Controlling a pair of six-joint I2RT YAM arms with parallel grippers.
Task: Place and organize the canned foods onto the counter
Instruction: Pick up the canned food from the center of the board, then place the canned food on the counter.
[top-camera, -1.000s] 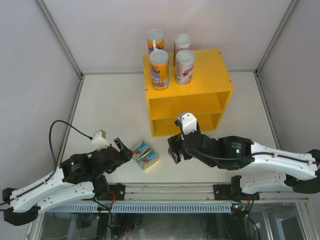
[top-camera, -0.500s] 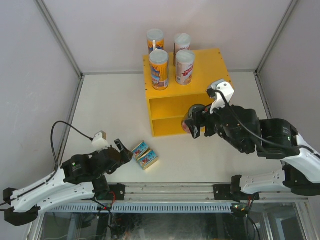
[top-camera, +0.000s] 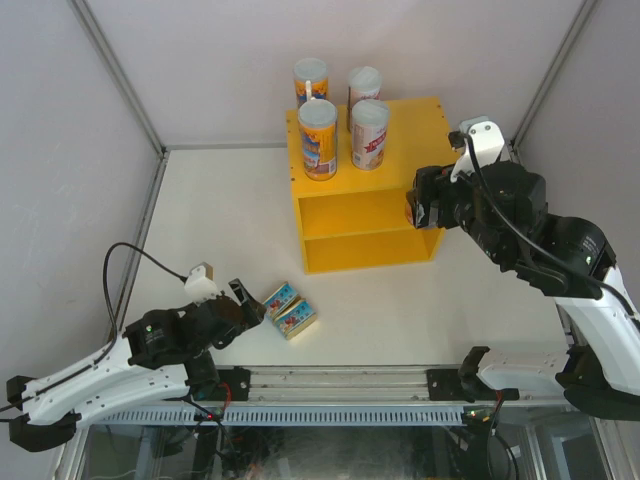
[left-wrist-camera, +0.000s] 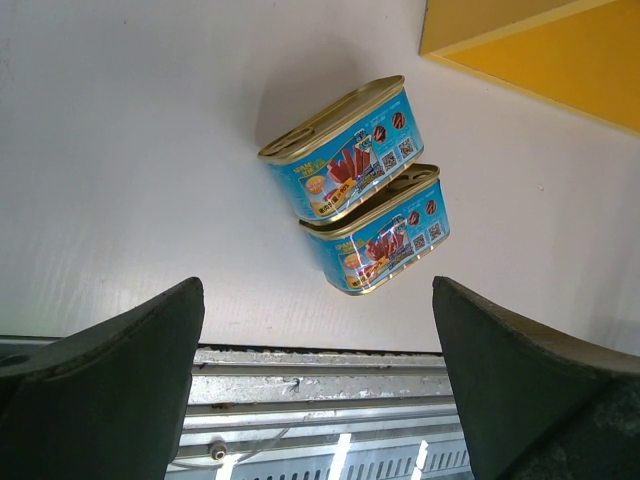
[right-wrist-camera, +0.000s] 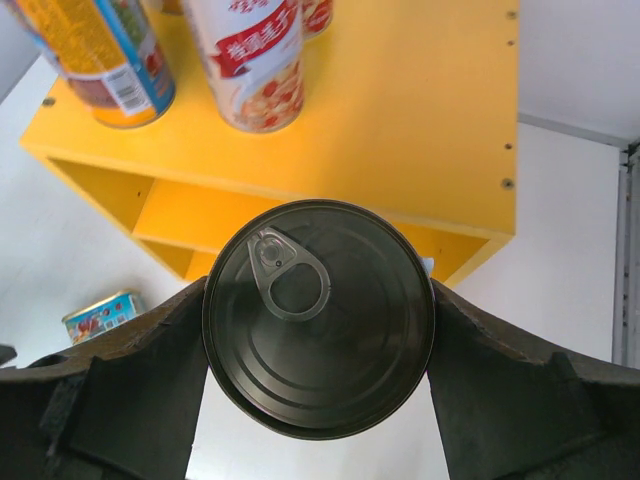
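My right gripper (top-camera: 422, 205) is shut on the steel can (right-wrist-camera: 318, 318), whose dark pull-tab lid faces the wrist camera. It hangs over the front right part of the yellow counter (top-camera: 405, 130). Two orange-blue tubes (top-camera: 318, 140) and two white-pink tubes (top-camera: 369, 135) stand upright on the counter's top, at its left and back. Two flat blue-labelled tins (left-wrist-camera: 345, 162) lie side by side on the white table. My left gripper (top-camera: 245, 305) stands open just left of them, nothing between its fingers (left-wrist-camera: 120, 380).
The counter's open front shows one inner shelf (top-camera: 370, 232). A metal rail (top-camera: 330, 385) runs along the table's near edge, close in front of the tins. White walls close in the table on three sides.
My right arm has carried the steel can up from in front of the counter to above the counter's front right corner. The left arm and the tins have not moved.
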